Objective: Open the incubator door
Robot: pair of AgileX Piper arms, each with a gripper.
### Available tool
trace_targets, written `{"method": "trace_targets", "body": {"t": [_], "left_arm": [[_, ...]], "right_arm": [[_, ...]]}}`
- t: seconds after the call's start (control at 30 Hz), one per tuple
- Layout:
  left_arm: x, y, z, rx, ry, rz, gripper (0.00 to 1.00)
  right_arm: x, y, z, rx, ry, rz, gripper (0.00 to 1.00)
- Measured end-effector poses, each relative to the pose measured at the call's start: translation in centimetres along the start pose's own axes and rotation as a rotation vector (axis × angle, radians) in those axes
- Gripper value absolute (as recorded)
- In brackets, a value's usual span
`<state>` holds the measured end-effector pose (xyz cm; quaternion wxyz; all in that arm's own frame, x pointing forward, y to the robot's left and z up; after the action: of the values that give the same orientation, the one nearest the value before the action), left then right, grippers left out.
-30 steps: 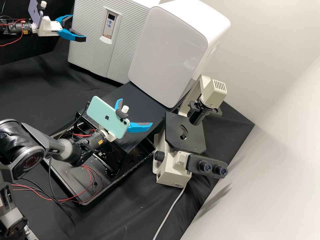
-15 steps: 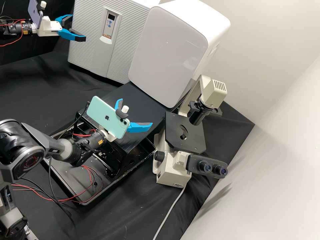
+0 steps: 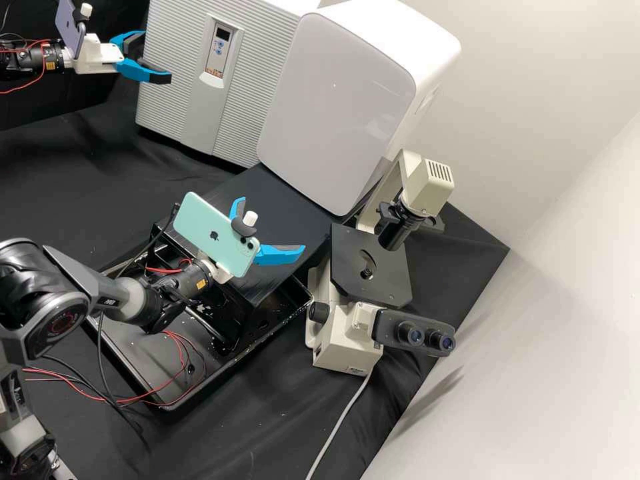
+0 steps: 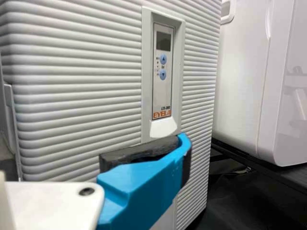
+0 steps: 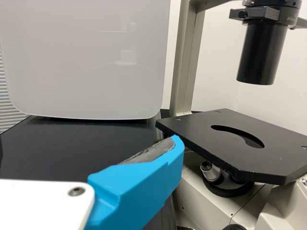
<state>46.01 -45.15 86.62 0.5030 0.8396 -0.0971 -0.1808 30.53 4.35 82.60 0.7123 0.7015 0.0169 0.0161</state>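
Note:
A ribbed light grey incubator (image 3: 167, 87) stands upright at the back in the high view, its door shut flush and a control panel (image 3: 219, 50) on the front. At the door's left part, in front of it, is my left gripper (image 3: 157, 56), open with nothing between its fingers. In the left wrist view one blue finger (image 4: 144, 182) of it overlaps the incubator front (image 4: 76, 96) below the panel; contact cannot be told. My right gripper (image 3: 272, 225) stands open and empty over the black platform, away from the incubator. The right wrist view shows its blue finger (image 5: 139, 189).
A white rounded cabinet (image 3: 340, 100) stands right of the incubator on the black platform (image 3: 287, 193). A microscope (image 3: 370, 267) is right of my right gripper. Below that gripper lies a black tray (image 3: 143, 367) with red and black cables (image 3: 100, 333).

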Motion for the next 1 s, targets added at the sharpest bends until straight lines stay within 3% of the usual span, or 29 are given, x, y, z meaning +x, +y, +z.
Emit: {"method": "trace_targets", "body": {"t": [1.0], "left_arm": [[-0.20, -0.16, -0.40, -0.049, 0.046, 0.019, 0.00]], "right_arm": [[0.00, 0.00, 0.00, 0.000, 0.000, 0.000, 1.00]]}}
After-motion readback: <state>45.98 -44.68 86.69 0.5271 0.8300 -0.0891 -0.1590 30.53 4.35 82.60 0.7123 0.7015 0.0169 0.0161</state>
